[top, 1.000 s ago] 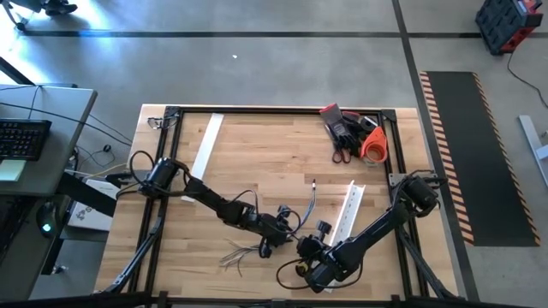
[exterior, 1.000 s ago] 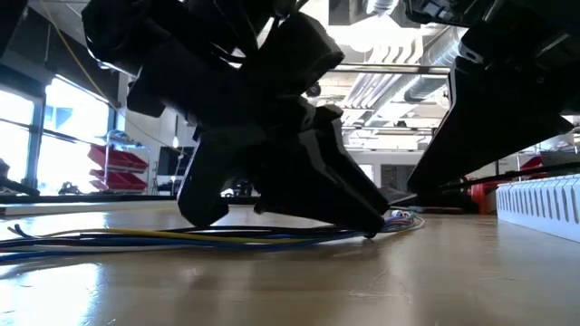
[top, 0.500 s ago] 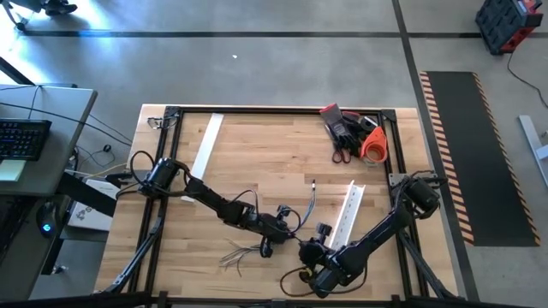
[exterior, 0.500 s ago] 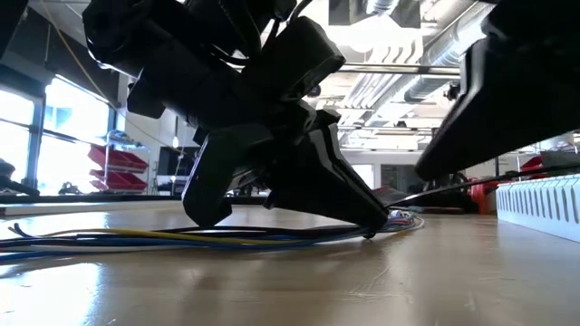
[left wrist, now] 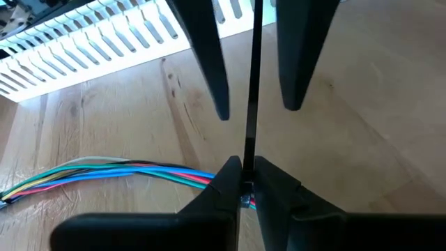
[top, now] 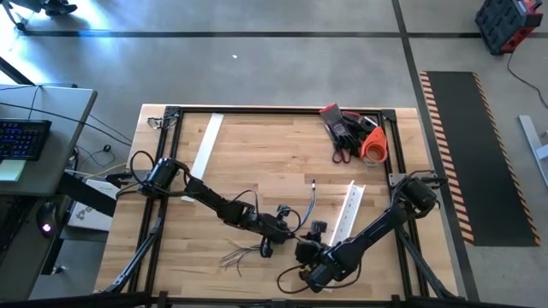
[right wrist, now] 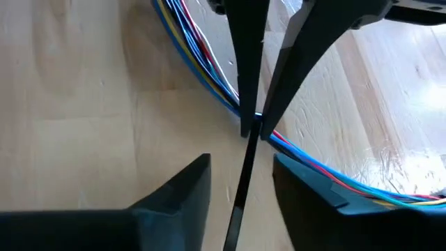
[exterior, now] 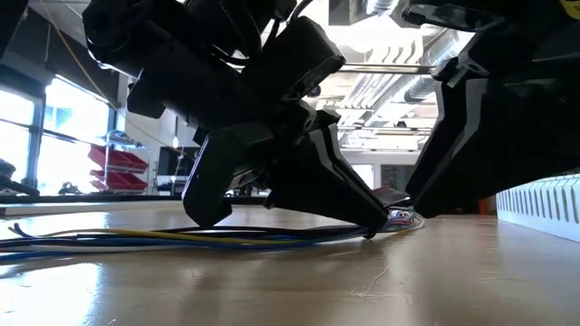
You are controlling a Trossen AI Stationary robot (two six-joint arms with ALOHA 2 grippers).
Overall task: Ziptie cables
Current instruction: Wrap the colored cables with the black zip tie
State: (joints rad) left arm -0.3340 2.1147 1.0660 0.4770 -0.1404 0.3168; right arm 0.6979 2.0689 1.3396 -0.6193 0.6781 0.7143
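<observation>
Left gripper (left wrist: 243, 183) pinching ziptie (left wrist: 251, 84) at cables (left wrist: 104, 171); right gripper (right wrist: 240, 183) spread around tail. Close squarely, pull straight.

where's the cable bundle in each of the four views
High view: the cables lie near the table's front edge, under the left gripper.
Low view: cables run along the tabletop from the left edge to the dark gripper tips.
Left wrist view: cables come in from the side to the left gripper.
Right wrist view: cables curve across, beyond the open right gripper.
Shared landmark: the thin black tie strip at the bundle.
</observation>
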